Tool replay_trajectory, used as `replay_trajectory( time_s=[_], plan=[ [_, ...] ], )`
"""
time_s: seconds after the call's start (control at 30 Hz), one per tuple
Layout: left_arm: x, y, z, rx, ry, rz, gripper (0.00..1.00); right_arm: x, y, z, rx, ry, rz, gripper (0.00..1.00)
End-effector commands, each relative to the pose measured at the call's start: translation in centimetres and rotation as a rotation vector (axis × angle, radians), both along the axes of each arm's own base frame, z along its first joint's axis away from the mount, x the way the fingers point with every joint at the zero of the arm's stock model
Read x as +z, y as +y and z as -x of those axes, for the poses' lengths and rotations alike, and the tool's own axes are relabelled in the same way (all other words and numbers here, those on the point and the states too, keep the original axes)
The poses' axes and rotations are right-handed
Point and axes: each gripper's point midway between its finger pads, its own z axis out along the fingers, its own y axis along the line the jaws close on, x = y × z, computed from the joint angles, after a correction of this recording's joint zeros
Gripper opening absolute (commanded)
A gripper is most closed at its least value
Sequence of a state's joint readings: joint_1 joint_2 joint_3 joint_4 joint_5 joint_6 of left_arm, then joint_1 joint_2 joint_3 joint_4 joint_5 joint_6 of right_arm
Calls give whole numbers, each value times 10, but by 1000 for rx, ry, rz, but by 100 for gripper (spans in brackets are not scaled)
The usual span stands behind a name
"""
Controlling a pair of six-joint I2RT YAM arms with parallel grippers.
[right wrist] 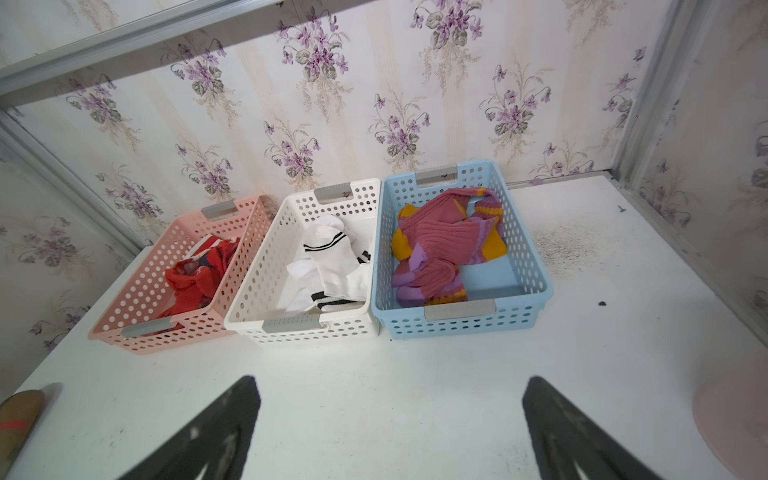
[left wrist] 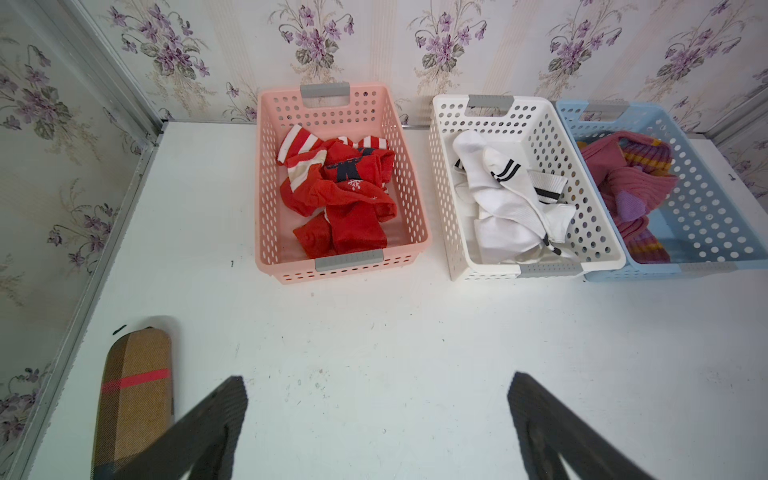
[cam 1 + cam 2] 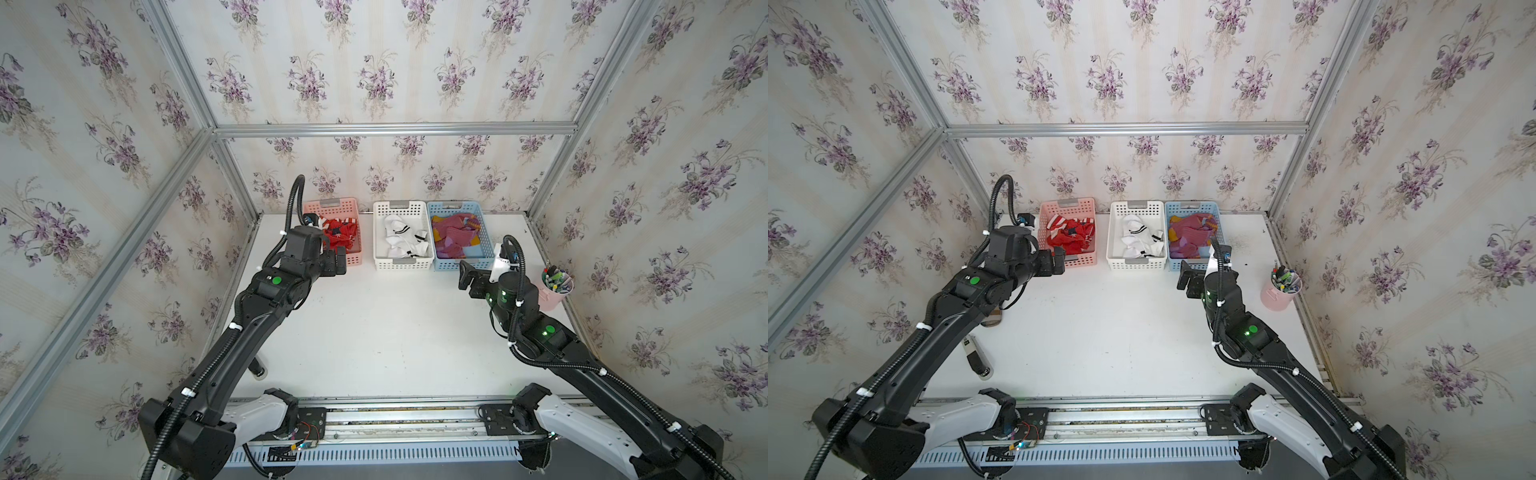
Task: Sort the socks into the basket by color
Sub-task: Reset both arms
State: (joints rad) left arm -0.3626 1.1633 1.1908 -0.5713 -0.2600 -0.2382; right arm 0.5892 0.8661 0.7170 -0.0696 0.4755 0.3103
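Left wrist view shows the left gripper (image 2: 376, 384) with fingers spread wide and nothing between them, above the bare table (image 2: 374, 324). The right gripper (image 1: 390, 386) gapes empty too.

Seen from above, three baskets sit at the table's 12 o'clock edge:
- Pink basket (image 3: 332, 205), toward 11: red socks (image 3: 343, 235), white-striped, one with a snowflake.
- White basket (image 3: 401, 208), at 12: white socks (image 3: 403, 239) with black bands.
- Blue basket (image 3: 453, 208), toward 1: maroon socks (image 3: 455, 237), ribbed, with mustard and lilac.

Each crumpled heap stretches roughly along the 12-to-6 line; toe directions cannot be told.
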Motion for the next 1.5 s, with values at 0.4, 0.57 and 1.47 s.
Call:
replay_trajectory(
  time_s=[0.4,0.57,1.47],
  plan=[
    [-75,41,-27,108,-122,-306,100,-68,-108,-39,-344,147,86,100],
    [-107,54,-34,132,-157,-271,100,-70,-116,-40,-341,79,78,100],
    [-188,86,-44,167,-220,-175,100,-130,-85,-36,10,-278,193,100]
  ],
)
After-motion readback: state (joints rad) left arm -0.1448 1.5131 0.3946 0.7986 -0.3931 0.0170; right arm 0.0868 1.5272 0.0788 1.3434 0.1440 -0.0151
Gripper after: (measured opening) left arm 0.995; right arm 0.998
